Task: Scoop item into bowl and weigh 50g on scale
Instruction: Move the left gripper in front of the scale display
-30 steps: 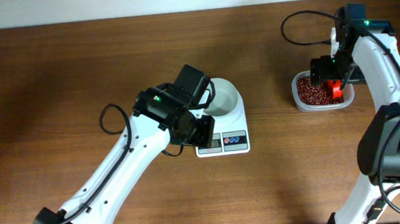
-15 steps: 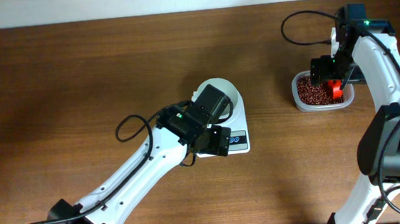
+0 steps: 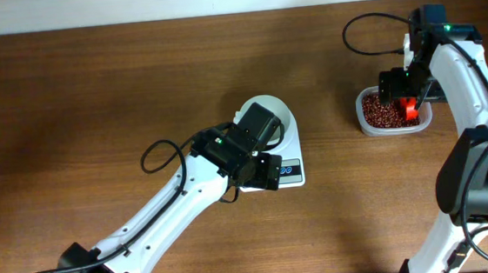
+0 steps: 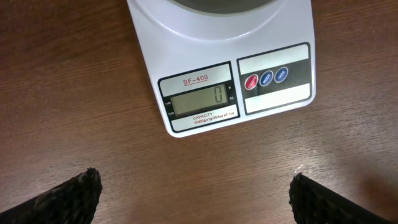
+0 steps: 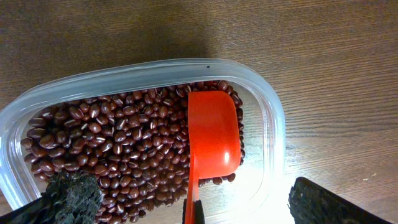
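The white scale point(image 4: 211, 50) lies just ahead of my left gripper point(image 4: 199, 196), its display point(image 4: 199, 99) reading 0. That gripper is open above bare wood, nothing between its fingers point(image 4: 68, 199). From overhead, the left gripper point(image 3: 260, 172) hangs over the front of the scale point(image 3: 293, 143), and the arm hides part of the white bowl point(image 3: 280, 113) standing on it. Dark red-brown beans point(image 5: 112, 143) fill a clear tub point(image 5: 267, 118), with a red scoop point(image 5: 213, 134) lying in them. My right gripper point(image 5: 199, 202) is open over the tub, the scoop's handle between its spread fingers, untouched.
The tub point(image 3: 364, 125) stands at the right of the wooden table, well apart from the scale. A black cable point(image 3: 367, 35) loops behind the right arm. Brown tabletop point(image 3: 92, 96) surrounds both.
A second ago the left arm stood at the bowl's left; it has swung right over the scale's front and its jaws have spread. No movement in the last half second. Right arm unmoved.
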Motion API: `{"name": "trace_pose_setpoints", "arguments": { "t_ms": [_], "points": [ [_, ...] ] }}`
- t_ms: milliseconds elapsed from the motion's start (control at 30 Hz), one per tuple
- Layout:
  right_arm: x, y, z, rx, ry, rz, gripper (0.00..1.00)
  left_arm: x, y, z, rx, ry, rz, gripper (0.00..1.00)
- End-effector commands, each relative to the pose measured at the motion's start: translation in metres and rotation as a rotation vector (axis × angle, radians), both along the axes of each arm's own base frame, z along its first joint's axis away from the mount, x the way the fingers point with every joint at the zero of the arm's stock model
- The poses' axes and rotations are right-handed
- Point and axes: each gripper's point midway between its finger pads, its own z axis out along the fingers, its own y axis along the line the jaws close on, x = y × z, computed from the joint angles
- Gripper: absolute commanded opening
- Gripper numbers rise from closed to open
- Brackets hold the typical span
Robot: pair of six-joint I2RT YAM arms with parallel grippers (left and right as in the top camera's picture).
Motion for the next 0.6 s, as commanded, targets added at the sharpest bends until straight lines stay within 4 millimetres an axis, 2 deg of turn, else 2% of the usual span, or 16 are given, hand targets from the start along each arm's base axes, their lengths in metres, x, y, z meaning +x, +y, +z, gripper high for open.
{"name": "trace_pose_setpoints", "arguments": {
  "t_ms": [0, 567],
  "points": [
    [-0.0020, -0.0004, -0.0054, -0.010, 0.017, 0.002, 0.99, -0.0014, 0.0020, -0.0015, 0.010, -0.004, 0.014, 0.99],
    [-0.0021, -0.0004, -0.0054, -0.010, 0.018, 0.002, 0.99, 0.0014, 0.0055, -0.0012, 0.028, -0.020, 0.027, 0.99]
  ]
}}
